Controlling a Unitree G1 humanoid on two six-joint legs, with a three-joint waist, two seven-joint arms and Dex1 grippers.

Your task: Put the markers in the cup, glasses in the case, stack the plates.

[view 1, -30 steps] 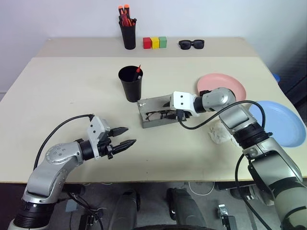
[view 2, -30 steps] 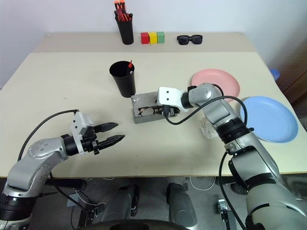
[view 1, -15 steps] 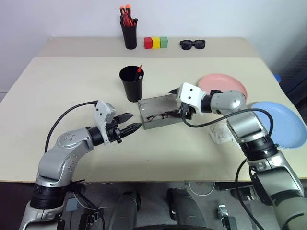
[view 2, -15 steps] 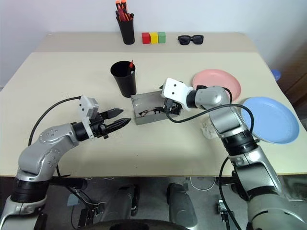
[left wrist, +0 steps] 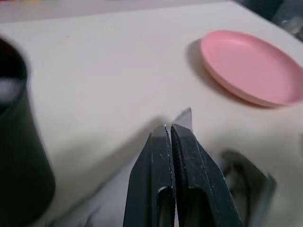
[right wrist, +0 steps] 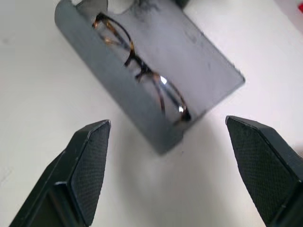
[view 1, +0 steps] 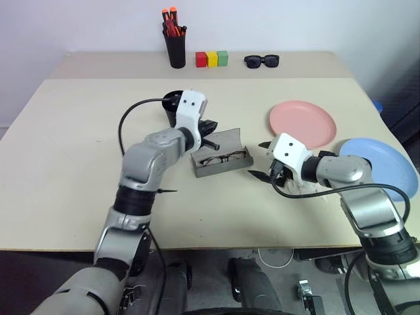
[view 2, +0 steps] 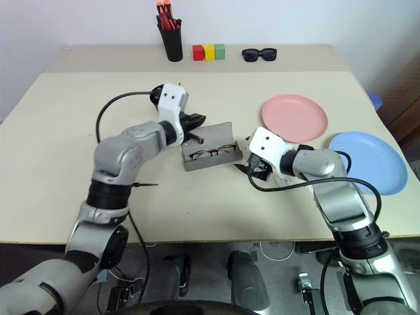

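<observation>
Left gripper [view 1: 209, 127]: fingers pressed together with nothing between them, tips at the raised lid of the case [view 1: 222, 155]; contact itself is not clear.
Right gripper [view 1: 264, 159]: fingers spread wide, holding nothing, low over the counter [view 1: 79, 131] just beside the case's right end, at 3 o'clock from it.
Case: grey, lying open near the counter's middle, lid standing up along its far side.
Glasses [right wrist: 142, 75]: brown wire frames resting inside the case's tray.
Step in hand: by my reading, closing the case, the glasses being already in it.
Next move: likely the left gripper must push the lid forward and down over the tray; the right one could steady the end so the case does not slide.
Cup [view 2: 157, 97]: black tumbler at 11 o'clock from the case, behind the left wrist.
Plates: pink plate [view 1: 302, 123] at 2 o'clock from the case, blue plate [view 1: 387, 164] at 3 o'clock beyond the right arm; apart, not yet stacked.
</observation>
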